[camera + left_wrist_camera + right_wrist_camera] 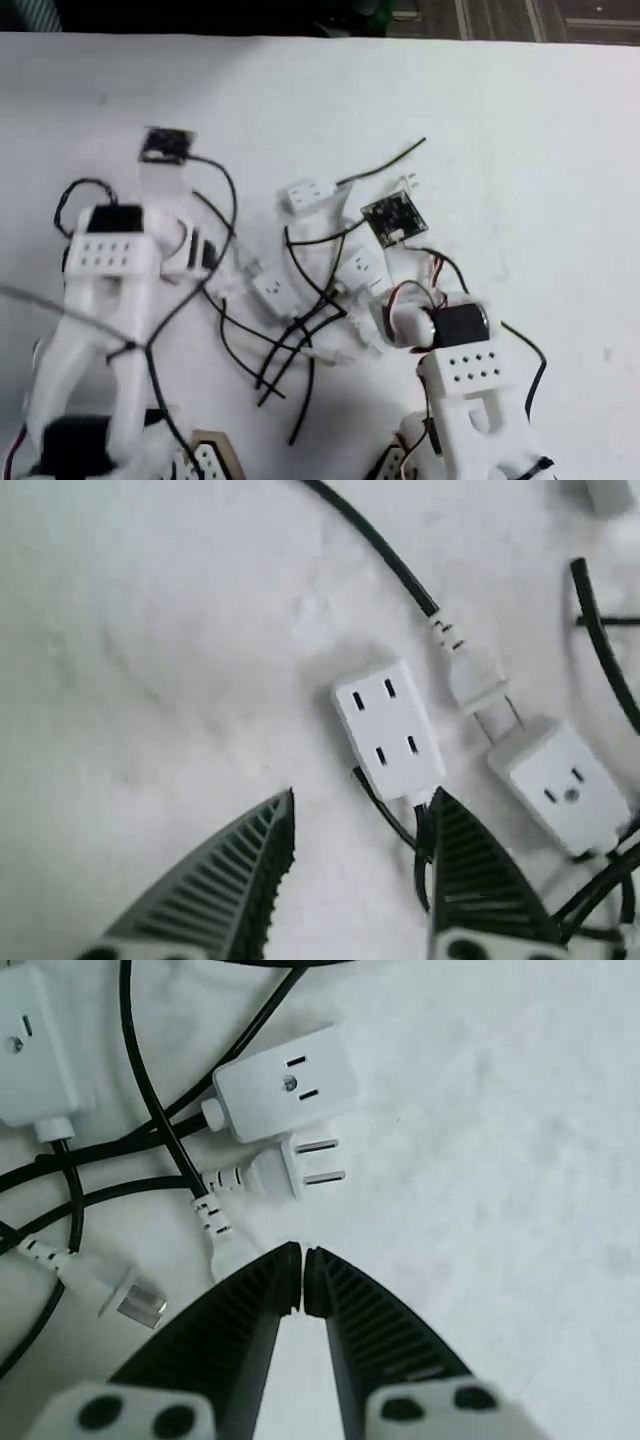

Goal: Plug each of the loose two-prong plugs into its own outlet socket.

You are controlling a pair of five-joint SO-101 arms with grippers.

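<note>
Right wrist view has the right pincer pinched nearly shut, nothing visible between its tips. It sits just short of a loose two-prong plug, which lies just beside a white socket with its prongs pointing past the slots. The left pincer gapes wide over a double socket. From above, the tangle of black cords sits mid-counter, with the right arm at its 5 o'clock and the left at 9 o'clock. I'd say the right pincer must open first, grip the plug by its body, and turn the prongs square to the slots. Meanwhile the left pincer should pin the white socket so it can't skid.
</note>
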